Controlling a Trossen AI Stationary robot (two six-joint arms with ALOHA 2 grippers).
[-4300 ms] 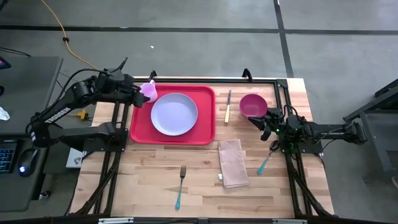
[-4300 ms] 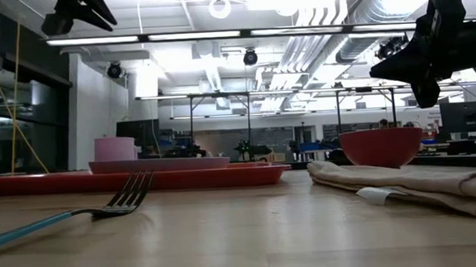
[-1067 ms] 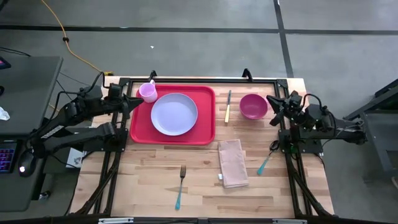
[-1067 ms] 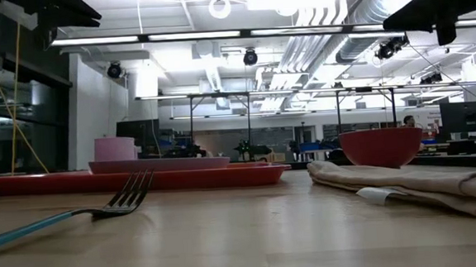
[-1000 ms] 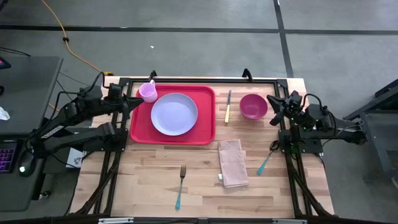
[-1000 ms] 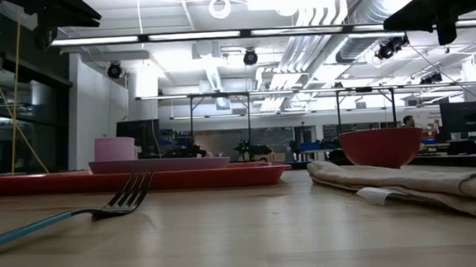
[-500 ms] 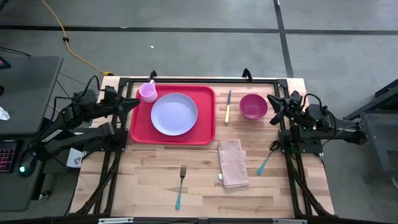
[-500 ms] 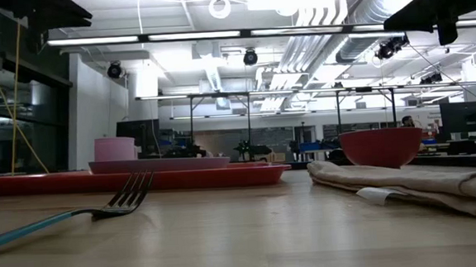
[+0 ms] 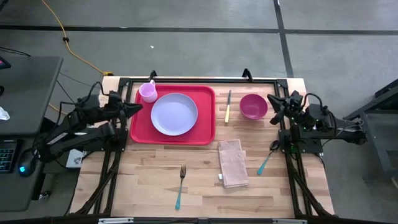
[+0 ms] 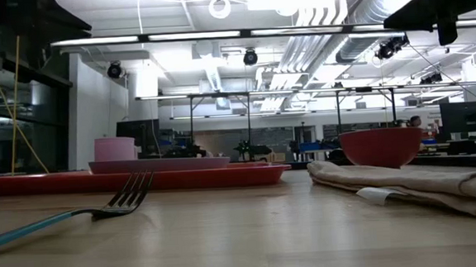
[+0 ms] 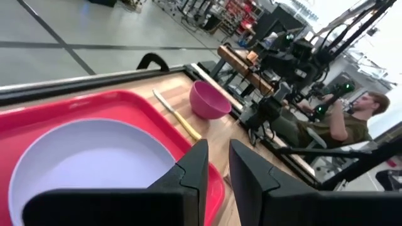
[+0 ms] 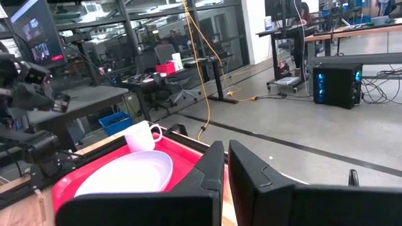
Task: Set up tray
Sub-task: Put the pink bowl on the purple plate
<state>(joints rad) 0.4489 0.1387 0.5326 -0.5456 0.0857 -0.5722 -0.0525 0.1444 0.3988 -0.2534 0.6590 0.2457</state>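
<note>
**Both arms drawn back at the table's sides**

The left gripper point(image 9: 132, 108) hangs at the table's left edge, fingers point(image 11: 195, 164) nearly together. The right gripper point(image 9: 272, 105) hangs by the far right edge, raised, fingers point(image 12: 213, 164) likewise a narrow gap apart.

The red plastic tray point(image 9: 172, 134) is mostly filled by the round lavender plate point(image 9: 174, 114), with a pink mug point(image 9: 148, 92) in its far left corner. Bare wooden desk point(image 9: 137, 174) lies open nearer, around the teal-handled fork point(image 9: 180, 185) and folded tan napkin point(image 9: 232, 162).

Red tray point(image 9: 205, 134) lies flat at the table's far left.
</note>
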